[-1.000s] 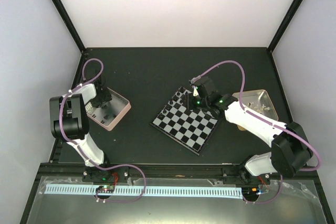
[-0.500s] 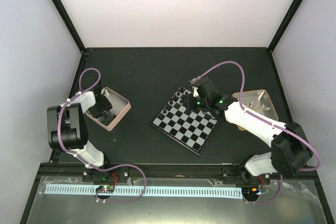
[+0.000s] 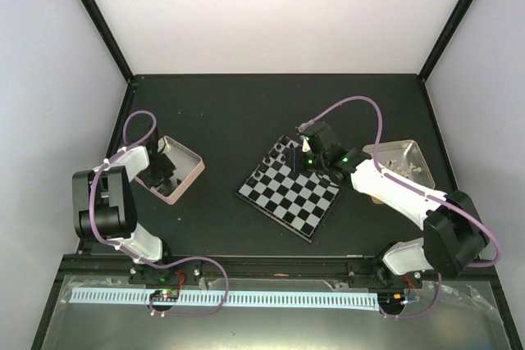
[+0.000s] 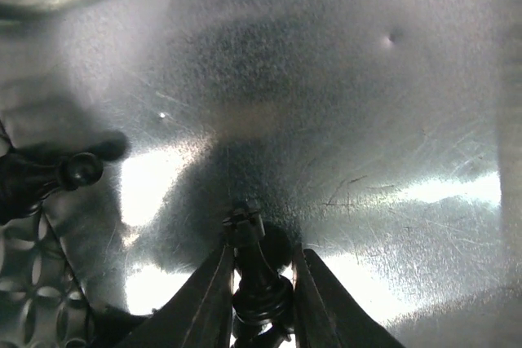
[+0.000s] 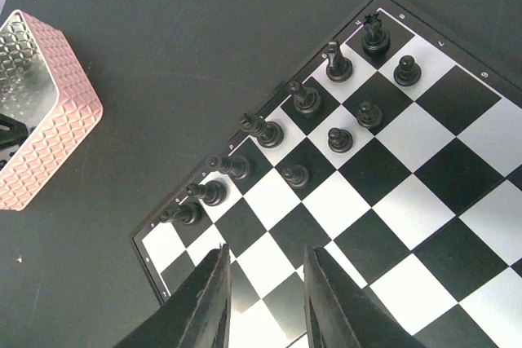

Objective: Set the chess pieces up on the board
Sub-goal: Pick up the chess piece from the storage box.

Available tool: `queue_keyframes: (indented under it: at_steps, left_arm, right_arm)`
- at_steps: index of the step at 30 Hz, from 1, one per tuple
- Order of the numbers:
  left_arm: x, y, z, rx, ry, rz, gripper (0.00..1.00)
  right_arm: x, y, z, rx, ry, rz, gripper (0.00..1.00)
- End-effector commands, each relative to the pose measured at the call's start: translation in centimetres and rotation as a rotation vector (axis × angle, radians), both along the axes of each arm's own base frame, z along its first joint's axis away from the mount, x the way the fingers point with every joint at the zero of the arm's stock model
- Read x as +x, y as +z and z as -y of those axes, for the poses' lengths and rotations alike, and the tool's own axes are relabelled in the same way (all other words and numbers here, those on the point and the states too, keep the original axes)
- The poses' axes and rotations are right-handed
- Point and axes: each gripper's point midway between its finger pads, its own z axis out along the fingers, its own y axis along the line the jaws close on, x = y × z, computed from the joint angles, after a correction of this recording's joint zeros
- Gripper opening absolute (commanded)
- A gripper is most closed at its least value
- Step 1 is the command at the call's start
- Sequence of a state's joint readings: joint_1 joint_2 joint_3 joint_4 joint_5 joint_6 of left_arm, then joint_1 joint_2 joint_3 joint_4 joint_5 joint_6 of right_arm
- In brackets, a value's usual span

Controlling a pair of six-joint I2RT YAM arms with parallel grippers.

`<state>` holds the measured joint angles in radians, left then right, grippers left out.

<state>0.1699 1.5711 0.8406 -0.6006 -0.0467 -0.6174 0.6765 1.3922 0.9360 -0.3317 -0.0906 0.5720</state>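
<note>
The board lies tilted at mid-table, and black chess pieces stand in two rows along its far-left edge. My right gripper hovers open over that side of the board, with only squares showing between its fingers. My left gripper is down inside the left tin, shut on a black chess piece that lies on the shiny metal floor. Another black piece lies to the left in the same tin. In the top view my left gripper hides the held piece.
A second tin holding pale pieces sits right of the board, behind my right arm. The left tin has a pink embossed outer wall. Black frame posts bound the dark table on both sides.
My left arm has dropped lower into the left tin, and its jaws have narrowed onto a black piece. My right gripper has barely shifted above the board.
</note>
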Motion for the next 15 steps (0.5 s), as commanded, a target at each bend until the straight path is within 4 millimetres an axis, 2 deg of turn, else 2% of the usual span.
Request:
queue_keyframes:
  at_steps: [1, 6, 9, 11, 15]
  left_arm:
    - [1.09, 0.20, 0.28, -0.019, -0.029, 0.020, 0.19]
    - [1.83, 0.62, 0.28, -0.014, -0.055, 0.032, 0.17]
    - [1.53, 0.61, 0.24, -0.014, -0.051, 0.021, 0.26]
    - [1.39, 0.46, 0.34, -0.016, -0.052, 0.018, 0.28]
    - [1.15, 0.03, 0.37, -0.017, -0.054, 0.011, 0.20]
  right_arm:
    - [0.00, 0.60, 0.04, 0.023, -0.004, 0.017, 0.26]
    - [-0.03, 0.59, 0.09, 0.023, -0.006, 0.017, 0.26]
    - [-0.02, 0.65, -0.01, 0.027, -0.005, 0.016, 0.26]
    - [-0.02, 0.69, 0.01, 0.028, -0.006, 0.017, 0.26]
    - [-0.02, 0.76, 0.01, 0.030, -0.007, 0.017, 0.25]
